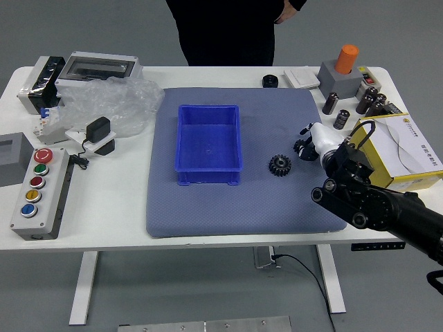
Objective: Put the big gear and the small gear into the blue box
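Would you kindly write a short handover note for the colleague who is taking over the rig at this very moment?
Right hand: low over the mat's right side; whether it grips the other gear I cannot tell.
Left hand: out of view.
Things: one dark gear lies on the mat, between the blue box and the right hand.
Done: no gear is in the box.
Left: both gears into the box.

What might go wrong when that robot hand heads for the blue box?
The right hand could nudge the black gear, which lies partway between it and the blue box. It might also catch the box's raised wall if it travels low. Whatever dark thing is at the hand is hard to make out; if held, it might slip.
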Robot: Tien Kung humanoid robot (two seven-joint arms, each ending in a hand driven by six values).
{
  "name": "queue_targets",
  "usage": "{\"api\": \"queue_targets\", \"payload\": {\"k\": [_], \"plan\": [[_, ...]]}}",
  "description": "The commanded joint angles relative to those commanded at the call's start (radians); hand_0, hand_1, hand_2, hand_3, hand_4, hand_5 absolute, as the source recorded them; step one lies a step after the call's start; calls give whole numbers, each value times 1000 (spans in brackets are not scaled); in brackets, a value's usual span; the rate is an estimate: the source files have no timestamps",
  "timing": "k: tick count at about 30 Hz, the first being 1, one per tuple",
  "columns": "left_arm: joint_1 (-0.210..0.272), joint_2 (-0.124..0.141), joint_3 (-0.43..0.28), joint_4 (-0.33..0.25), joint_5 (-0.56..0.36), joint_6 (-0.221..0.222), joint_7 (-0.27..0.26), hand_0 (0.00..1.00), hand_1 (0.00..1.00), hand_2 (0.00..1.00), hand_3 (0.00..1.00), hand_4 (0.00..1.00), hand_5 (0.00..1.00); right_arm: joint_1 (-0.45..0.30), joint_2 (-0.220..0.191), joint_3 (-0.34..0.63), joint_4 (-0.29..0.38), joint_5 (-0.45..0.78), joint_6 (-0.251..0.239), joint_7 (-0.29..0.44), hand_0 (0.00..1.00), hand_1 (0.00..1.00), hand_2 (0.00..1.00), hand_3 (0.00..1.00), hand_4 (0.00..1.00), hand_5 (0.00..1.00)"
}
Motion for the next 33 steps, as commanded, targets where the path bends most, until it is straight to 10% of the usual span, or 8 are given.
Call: {"api": "queue_targets", "payload": {"k": [33], "plan": [[7, 2, -3, 0, -3, -4, 4, 754, 736, 763, 807, 618, 129, 3, -29, 15, 90, 47, 8, -53, 691, 633, 777, 844, 504, 99]]}}
